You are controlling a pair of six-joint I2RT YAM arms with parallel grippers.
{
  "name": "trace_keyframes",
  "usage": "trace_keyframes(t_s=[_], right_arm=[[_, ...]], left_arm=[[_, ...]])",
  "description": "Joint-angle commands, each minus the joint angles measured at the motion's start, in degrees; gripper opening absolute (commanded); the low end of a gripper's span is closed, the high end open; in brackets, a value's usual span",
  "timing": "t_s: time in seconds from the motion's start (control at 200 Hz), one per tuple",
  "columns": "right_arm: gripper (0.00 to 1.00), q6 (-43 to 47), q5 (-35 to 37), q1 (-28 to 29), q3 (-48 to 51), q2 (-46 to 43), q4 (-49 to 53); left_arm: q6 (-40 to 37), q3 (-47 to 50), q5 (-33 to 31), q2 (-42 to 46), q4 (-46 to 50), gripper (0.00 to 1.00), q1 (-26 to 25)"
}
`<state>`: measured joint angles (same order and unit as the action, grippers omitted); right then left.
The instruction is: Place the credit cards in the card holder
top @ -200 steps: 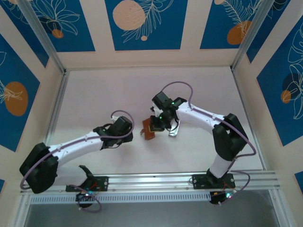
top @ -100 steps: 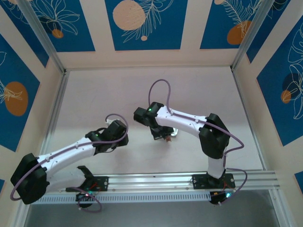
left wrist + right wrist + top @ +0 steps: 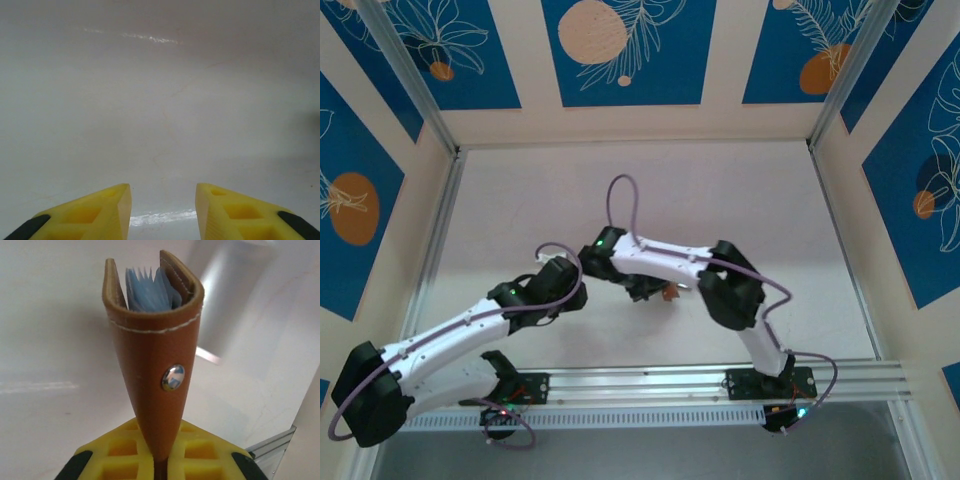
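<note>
Right gripper, pinching card holder — jutting straight out; cards apparently inside

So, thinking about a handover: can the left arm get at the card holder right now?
Probably not directly. The right gripper pinches the card holder, and its wrist sits between that and the open left gripper, which faces the table.

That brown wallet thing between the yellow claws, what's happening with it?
The right gripper has pinched the card holder, a small brown leather wallet with a snap button, by its narrow end and holds it out in front of its wrist camera. Pale blue edges show inside the fold at the far end; whether they are cards or sleeves I cannot tell. The left gripper hangs open over the bare table, with nothing between its fingers.
</note>
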<state>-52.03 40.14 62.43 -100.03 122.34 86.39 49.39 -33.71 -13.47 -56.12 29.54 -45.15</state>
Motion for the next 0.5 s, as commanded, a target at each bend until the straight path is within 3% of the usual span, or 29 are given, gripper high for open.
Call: trace_keyframes(t_s=[0.0,0.12,0.255,0.495], right_arm=[[0.14,0.8,-2.3,2.1,-5.6,4.4,0.2],[0.25,4.3,-7.4,2.7,-7.5,5.7,-4.1],[0.39,9.1,-16.6,2.7,-3.0,0.7,-14.0],[0.42,12.3,-29.2,-2.2,10.0,-13.3,-26.5]], left_arm=[[-0.1,0.4,-2.7,2.8,4.3,0.39,-0.3],[1.3,1.2,-4.7,6.5,7.1,0.39,-0.2],[2.8,2.3,-6.8,11.2,9.7,0.40,-0.1],[1.9,1.6,-6.1,10.5,8.5,0.35,0.0]])
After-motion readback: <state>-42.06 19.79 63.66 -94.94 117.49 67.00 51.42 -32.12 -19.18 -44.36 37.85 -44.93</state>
